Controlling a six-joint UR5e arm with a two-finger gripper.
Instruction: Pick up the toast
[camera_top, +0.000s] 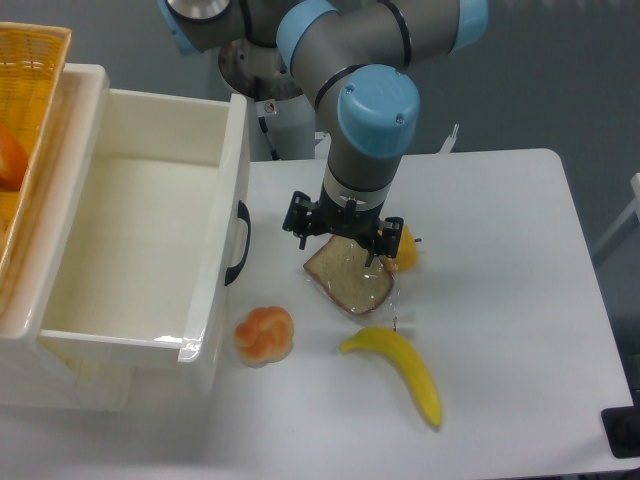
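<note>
The toast (352, 281) is a tan slice with a darker brown crust, lying on the white table (500, 220) near its middle. My gripper (345, 238) stands straight above the toast's upper edge and covers that part of it. The black fingertips are open well above the toast and neither touch nor hold it, but I cannot tell whether it rests flat or is tilted up.
A yellow banana (398, 371) lies just in front of the toast. A round orange-and-cream bun (265, 335) sits front left. A small orange piece (406, 250) peeks out right of the gripper. A large white bin (150, 240) and a wicker basket (30, 120) stand on the left.
</note>
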